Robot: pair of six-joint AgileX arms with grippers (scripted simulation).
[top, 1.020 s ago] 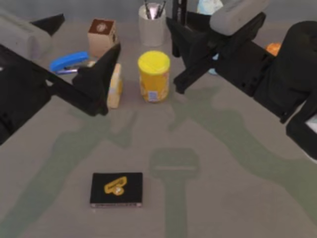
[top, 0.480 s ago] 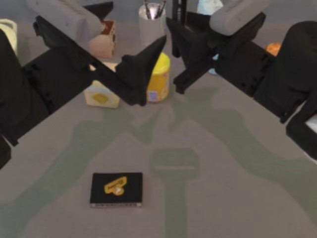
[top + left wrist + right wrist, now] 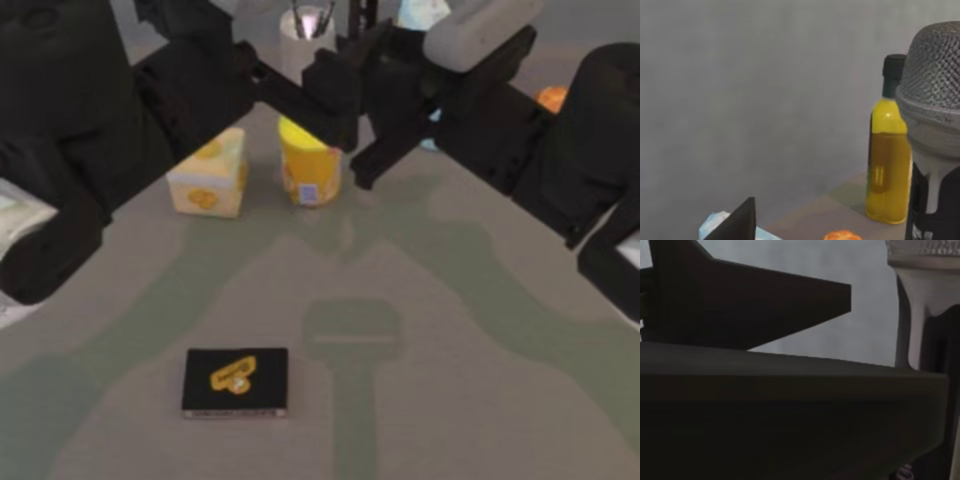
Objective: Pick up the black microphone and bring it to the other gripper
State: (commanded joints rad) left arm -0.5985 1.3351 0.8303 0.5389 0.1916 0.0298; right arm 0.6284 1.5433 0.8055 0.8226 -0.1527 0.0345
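Observation:
The black microphone (image 3: 932,100) stands upright in the air with its silver mesh head on top. In the right wrist view the black microphone (image 3: 922,260) sits very close at the frame's edge. From above it is hidden among the black arms. My right gripper (image 3: 375,120), on the arm with the rounded grey cover, hovers at the back middle, shut on the microphone. The other gripper, my left one (image 3: 335,105), is right beside it above the yellow can. It is open, with one finger (image 3: 740,220) well apart from the microphone's body.
A yellow can (image 3: 310,170) and a cream box (image 3: 210,175) stand at the back. A white cup of pens (image 3: 308,35) is behind them. A black box with a yellow label (image 3: 235,382) lies near the front. An oil bottle (image 3: 887,160) and an orange (image 3: 842,235) are farther off.
My left arm has swung from the table's left side across to the back middle, bringing its gripper up against the right one. The right arm has stayed still.

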